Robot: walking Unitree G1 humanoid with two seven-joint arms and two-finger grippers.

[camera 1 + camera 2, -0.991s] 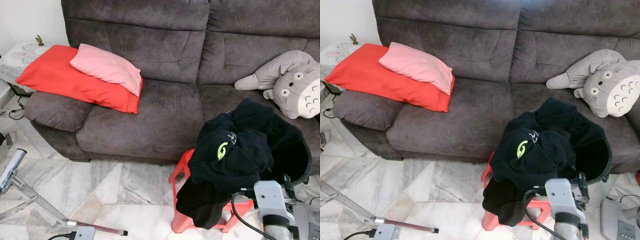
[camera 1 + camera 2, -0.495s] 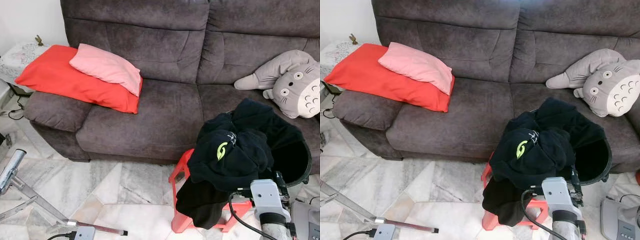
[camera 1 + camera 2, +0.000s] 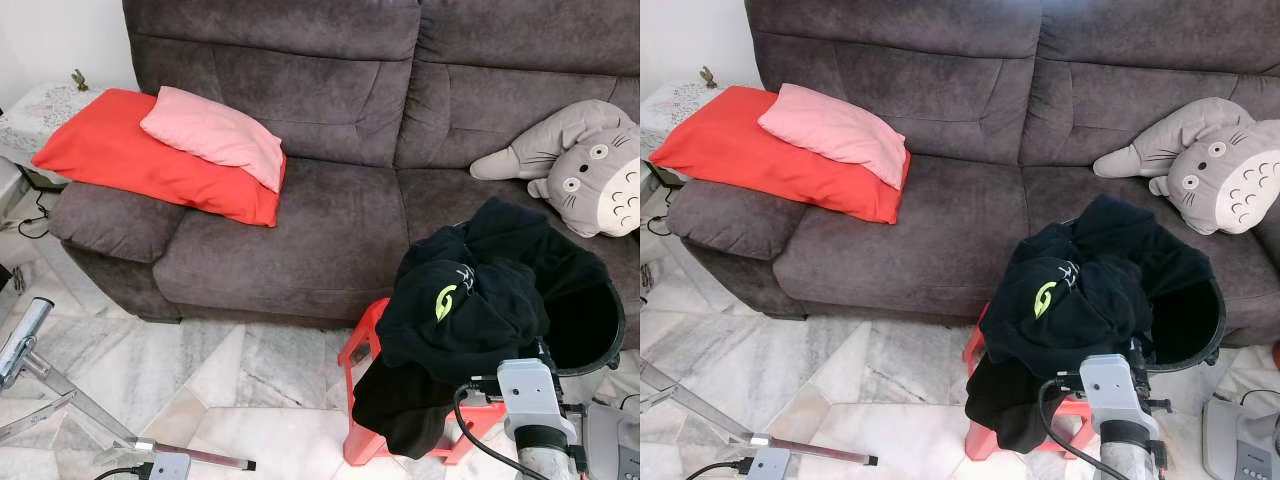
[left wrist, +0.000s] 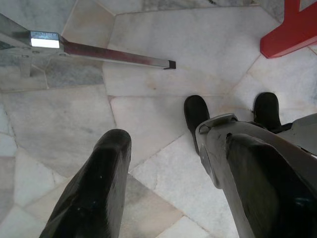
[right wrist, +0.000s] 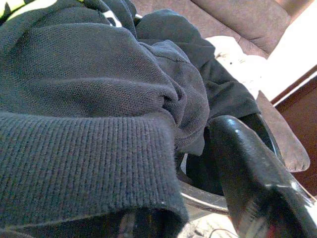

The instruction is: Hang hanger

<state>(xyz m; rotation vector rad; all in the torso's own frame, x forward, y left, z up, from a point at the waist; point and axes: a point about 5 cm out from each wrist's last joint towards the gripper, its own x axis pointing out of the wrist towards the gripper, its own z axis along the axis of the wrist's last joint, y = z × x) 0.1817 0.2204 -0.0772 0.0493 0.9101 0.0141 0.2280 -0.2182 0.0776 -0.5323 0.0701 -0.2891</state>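
Black knit clothing with a neon-green logo [image 3: 462, 305] lies heaped over a black round basket [image 3: 598, 330] that sits on a red plastic stool [image 3: 366, 400] on the pale marble floor [image 3: 230, 380], just in front of a dark grey suede sofa [image 3: 330, 150]. On the sofa's left end a pink pillow [image 3: 212, 135] rests on top of a red cushion [image 3: 140, 160], and a grey plush toy with big eyes [image 3: 585, 165] leans at the right end. The right gripper [image 5: 198, 198] is pushed up against the clothing heap; the wrist view shows a ribbed dark hem lying over one finger and the other black finger [image 5: 252, 178] beside the basket rim, so the fingers look spread apart, though whether any cloth is actually pinched is hard to tell. The left gripper [image 4: 173, 183] hangs low over the floor with its fingers apart and nothing between them, near a silver metal bar [image 4: 99, 49]. No hanger can be made out; if one is in the heap, it is buried under the cloth.
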